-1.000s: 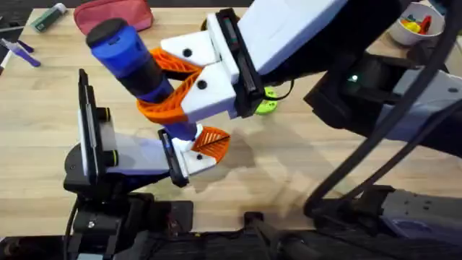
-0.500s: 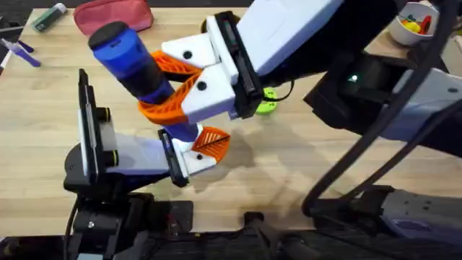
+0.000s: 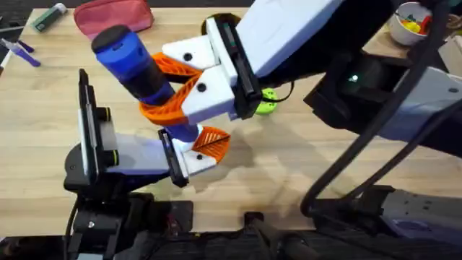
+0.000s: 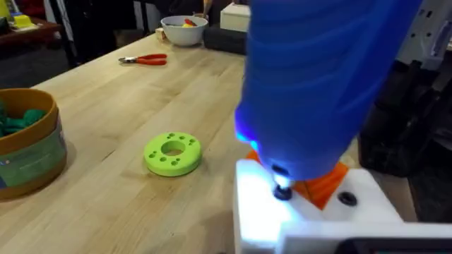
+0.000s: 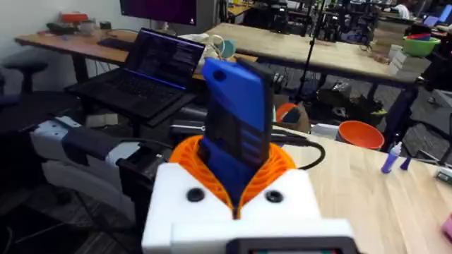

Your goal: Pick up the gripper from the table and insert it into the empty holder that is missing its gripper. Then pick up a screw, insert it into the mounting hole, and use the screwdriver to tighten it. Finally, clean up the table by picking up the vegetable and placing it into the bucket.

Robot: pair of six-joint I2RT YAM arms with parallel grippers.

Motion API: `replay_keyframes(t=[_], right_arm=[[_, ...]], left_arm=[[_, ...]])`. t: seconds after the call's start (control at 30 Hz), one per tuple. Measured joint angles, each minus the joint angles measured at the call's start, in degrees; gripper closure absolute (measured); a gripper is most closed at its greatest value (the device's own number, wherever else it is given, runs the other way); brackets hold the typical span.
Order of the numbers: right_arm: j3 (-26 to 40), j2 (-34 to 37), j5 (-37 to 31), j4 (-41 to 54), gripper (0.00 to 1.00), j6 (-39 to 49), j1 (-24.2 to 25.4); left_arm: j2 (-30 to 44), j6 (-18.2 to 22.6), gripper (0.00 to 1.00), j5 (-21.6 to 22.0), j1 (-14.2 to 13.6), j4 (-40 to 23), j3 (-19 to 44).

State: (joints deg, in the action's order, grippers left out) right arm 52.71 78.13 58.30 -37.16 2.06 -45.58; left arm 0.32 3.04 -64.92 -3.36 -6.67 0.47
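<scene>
Jaws of my right gripper (image 3: 162, 90) are clamped on the screwdriver (image 3: 137, 68), whose blue body tilts up and away from the bench (image 3: 58, 94) with its dark cap uppermost. Its lower end meets the white mount and orange tip of my left gripper (image 3: 198, 148), which sits low near the front edge of the bench; whether those left jaws are open or closed cannot be determined. From the left wrist, the screwdriver's thin metal bit (image 4: 282, 189) touches the top of the white mount, with the orange tip just behind it. On the bench beyond lie a bright green ring (image 4: 172, 153), the bucket (image 4: 28, 152) holding something green, red-handled pliers (image 4: 145, 60) and a white bowl (image 4: 183, 29).
</scene>
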Motion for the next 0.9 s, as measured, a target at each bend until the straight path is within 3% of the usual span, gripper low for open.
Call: replay_keyframes(t=[0.67,0.9], right_arm=[[0.00,0.08,0.02,-0.18,0.972,0.95,0.00],[-0.39,1.19,-0.16,-8.13,0.972,-2.87,0.41]], left_arm=[[0.00,-0.02,0.984,0.02,0.00,0.02,0.00],[-0.01,-0.02,0.984,0.15,-0.04,0.04,0.00]])
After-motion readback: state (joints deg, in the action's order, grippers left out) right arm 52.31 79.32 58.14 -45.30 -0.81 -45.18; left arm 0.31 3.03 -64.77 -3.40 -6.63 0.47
